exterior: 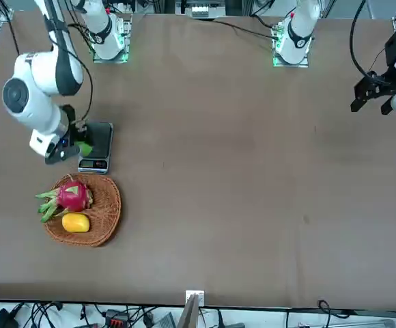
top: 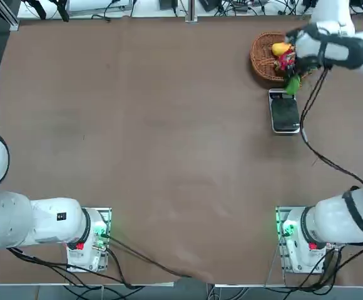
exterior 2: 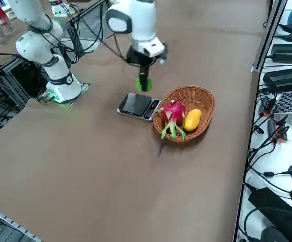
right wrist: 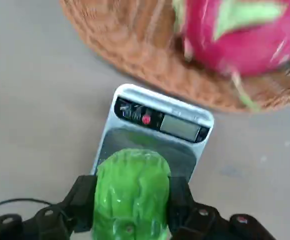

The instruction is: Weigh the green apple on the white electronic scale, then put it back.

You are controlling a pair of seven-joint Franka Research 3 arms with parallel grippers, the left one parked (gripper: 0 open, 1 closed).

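Clearly, green apple (right wrist: pixel 131 197) between the claw's (right wrist: pixel 132 202) two fingers (right wrist: pixel 181 200).

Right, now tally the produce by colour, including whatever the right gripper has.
Green: 1, the apple, held between the right gripper's fingers above the scale
Pink: 1, the dragon fruit
Yellow: 1, the oval fruit
Total: 3

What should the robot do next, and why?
Probably move the right gripper over the middle of the scale and lower it gently: it holds the apple between its fingers, above the table and near the scale, and nothing lies on the scale's platform.
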